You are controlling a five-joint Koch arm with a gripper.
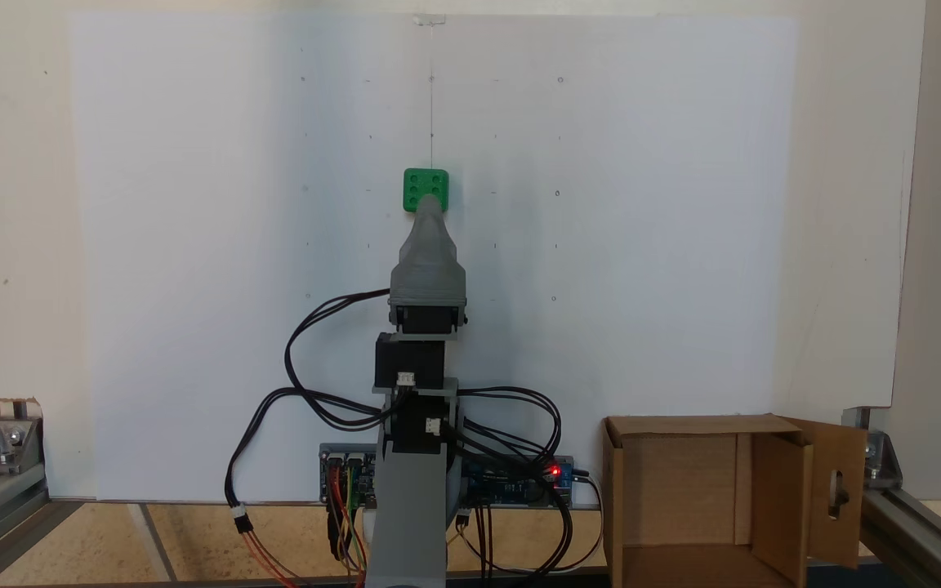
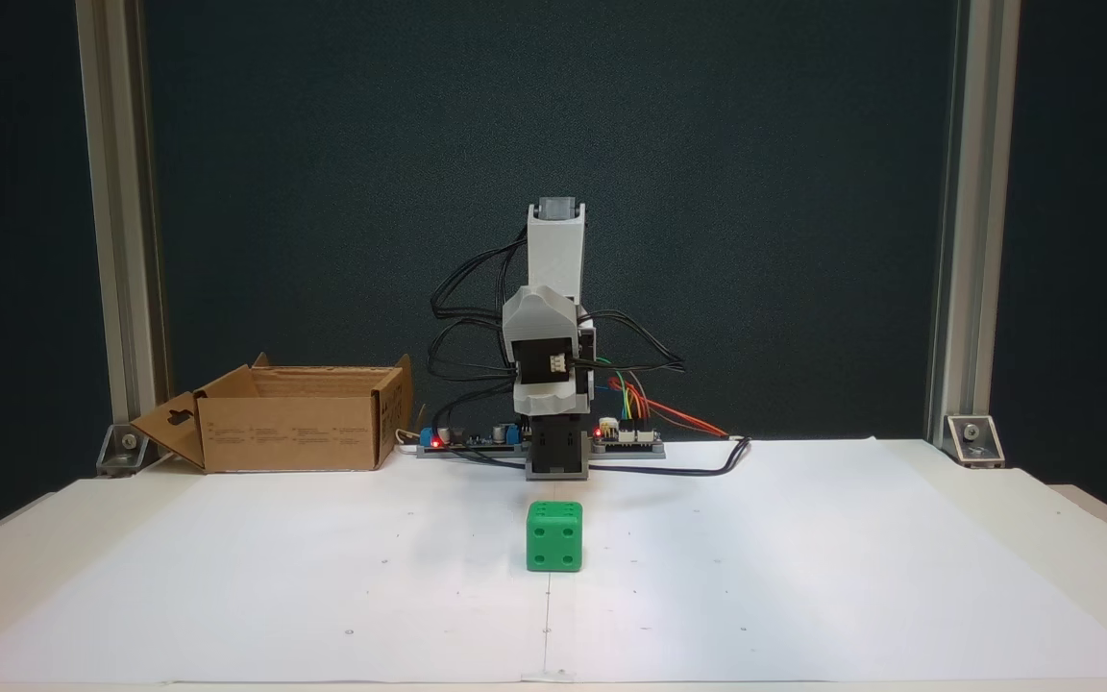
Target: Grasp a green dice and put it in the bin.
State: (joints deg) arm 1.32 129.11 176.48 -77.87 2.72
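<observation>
The green dice [image 1: 425, 187] [image 2: 554, 535] rests on the white paper, straight out in front of the arm's base. In a fixed view from above, my gripper [image 1: 428, 206] points at it and its grey tip overlaps the dice's near edge. From the front, the gripper [image 2: 550, 384] hangs well above the table behind the dice, apart from it. Only one tip shows, so whether the jaws stand open or shut is unclear. The bin [image 1: 781, 498] [image 2: 294, 432], a brown cardboard box with a keyhole-cut flap, stands beside the arm's base with nothing seen inside.
Circuit boards [image 1: 519, 482] and looping black cables [image 1: 307, 392] lie around the base. Aluminium frame posts [image 2: 116, 240] stand at the table's corners. The white paper [image 1: 642, 245] spreads wide on both sides of the dice.
</observation>
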